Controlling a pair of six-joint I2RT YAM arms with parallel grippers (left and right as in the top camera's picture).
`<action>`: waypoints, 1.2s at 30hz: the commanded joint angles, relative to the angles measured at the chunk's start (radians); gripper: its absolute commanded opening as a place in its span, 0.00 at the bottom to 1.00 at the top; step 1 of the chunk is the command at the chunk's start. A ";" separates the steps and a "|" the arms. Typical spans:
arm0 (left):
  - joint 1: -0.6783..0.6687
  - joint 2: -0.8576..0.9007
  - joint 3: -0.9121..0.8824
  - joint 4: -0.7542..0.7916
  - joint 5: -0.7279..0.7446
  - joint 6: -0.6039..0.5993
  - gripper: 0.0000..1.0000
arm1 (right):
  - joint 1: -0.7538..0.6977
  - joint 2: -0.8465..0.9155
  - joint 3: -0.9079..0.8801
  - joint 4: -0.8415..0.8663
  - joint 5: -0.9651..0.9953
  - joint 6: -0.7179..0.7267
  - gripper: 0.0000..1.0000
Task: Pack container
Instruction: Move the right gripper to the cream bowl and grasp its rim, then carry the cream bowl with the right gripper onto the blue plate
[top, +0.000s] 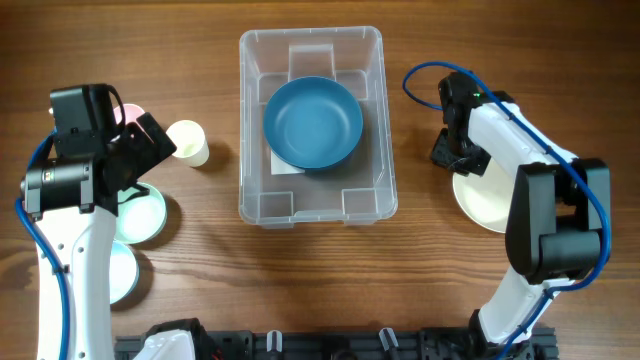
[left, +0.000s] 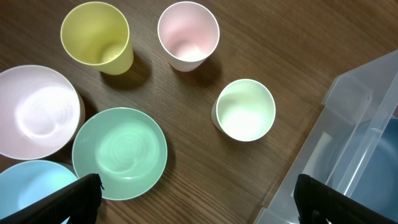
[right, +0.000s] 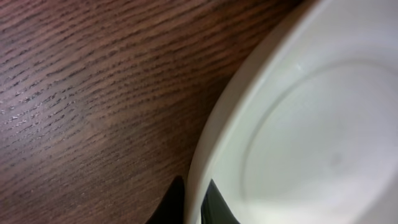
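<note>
The clear container (top: 243, 120) stands at the table's middle with a dark blue bowl (top: 312, 122) inside it. Its corner shows in the left wrist view (left: 348, 124). My left gripper (top: 150, 145) is open and empty, hovering over bare wood (left: 199, 202) between a green bowl (left: 119, 152) and the container. My right gripper (top: 462, 160) is down at the left rim of a white bowl (top: 485, 205) right of the container. In the right wrist view its fingers (right: 194, 202) sit on either side of the white bowl's rim (right: 311, 124), shut on it.
Left of the container stand a pale green cup (left: 245, 109), a pink cup (left: 188, 34) and a yellow cup (left: 96, 37). A pink bowl (left: 34, 111) and a light blue bowl (left: 31, 186) lie beside the green bowl.
</note>
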 joint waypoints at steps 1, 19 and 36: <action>0.005 0.004 0.014 0.003 0.001 -0.010 1.00 | -0.003 0.009 -0.001 0.011 -0.034 0.011 0.04; 0.005 0.004 0.014 0.003 0.001 -0.010 1.00 | 0.158 -0.380 0.416 -0.062 -0.402 -0.791 0.04; 0.005 0.004 0.014 -0.013 0.001 0.002 1.00 | 0.599 -0.120 0.418 0.046 -0.448 -1.245 0.05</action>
